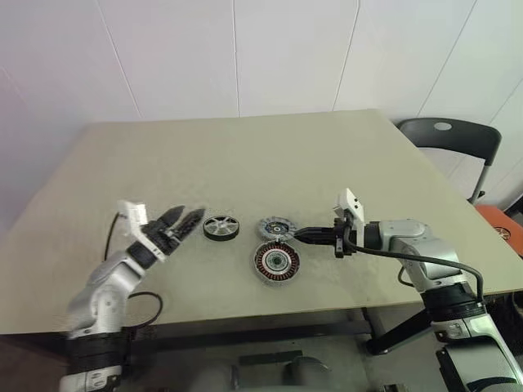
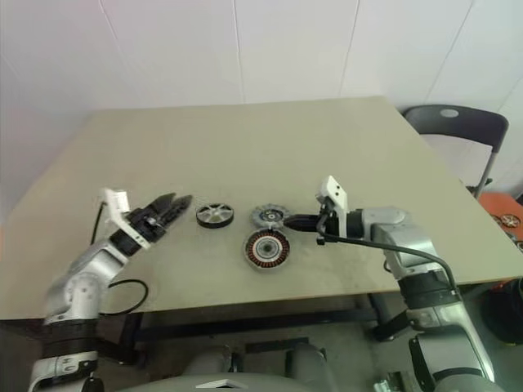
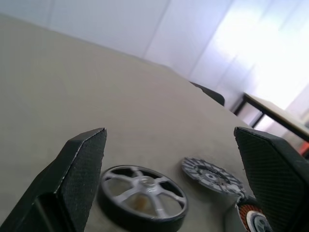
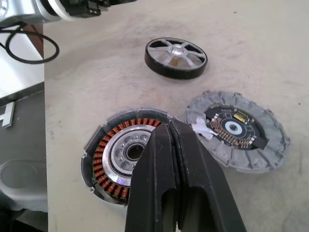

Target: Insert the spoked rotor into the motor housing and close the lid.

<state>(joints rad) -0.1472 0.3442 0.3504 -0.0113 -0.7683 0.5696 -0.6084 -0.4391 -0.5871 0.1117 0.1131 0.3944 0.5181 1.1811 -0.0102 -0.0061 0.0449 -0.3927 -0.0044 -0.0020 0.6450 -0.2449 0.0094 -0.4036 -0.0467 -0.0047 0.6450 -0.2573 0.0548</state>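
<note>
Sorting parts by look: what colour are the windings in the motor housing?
Copper-orange, ringing the silver centre of the motor housing; clearest in the right wrist view.

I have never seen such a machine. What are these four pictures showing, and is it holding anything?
This is a two-armed humanoid robot at a table. Two pictures come from cameras in its head, looking down; the other two come from cameras on each wrist. Three round motor parts lie on the table: the spoked rotor, the motor housing with copper windings, and the lid, lying beside the housing. The left end effector is open near the rotor. The right end effector is shut, beside the lid. Neither holds anything.
</note>
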